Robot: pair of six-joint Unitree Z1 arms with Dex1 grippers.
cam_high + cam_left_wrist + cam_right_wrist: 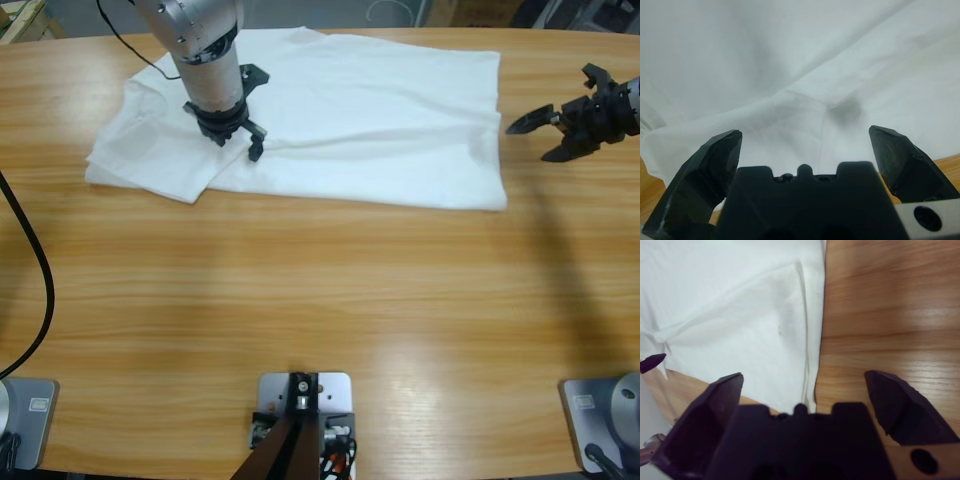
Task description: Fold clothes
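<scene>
White shirt [340,110] lies along table [300,280]'s far edge, bare wood nearer; left gripper [238,140] gapes over cloth, holding nothing; right gripper [538,135] wide open beside hem, empty.

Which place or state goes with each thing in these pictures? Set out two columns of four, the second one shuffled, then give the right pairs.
Things
1. T-shirt
2. left gripper
3. right gripper
4. table

Places or states
A. open, over bare wood just off the shirt's edge
B. wooden, bearing everything
C. white, spread out, one end folded over
D. open, low over the white cloth

Pairs: 1-C, 2-D, 3-A, 4-B
</scene>
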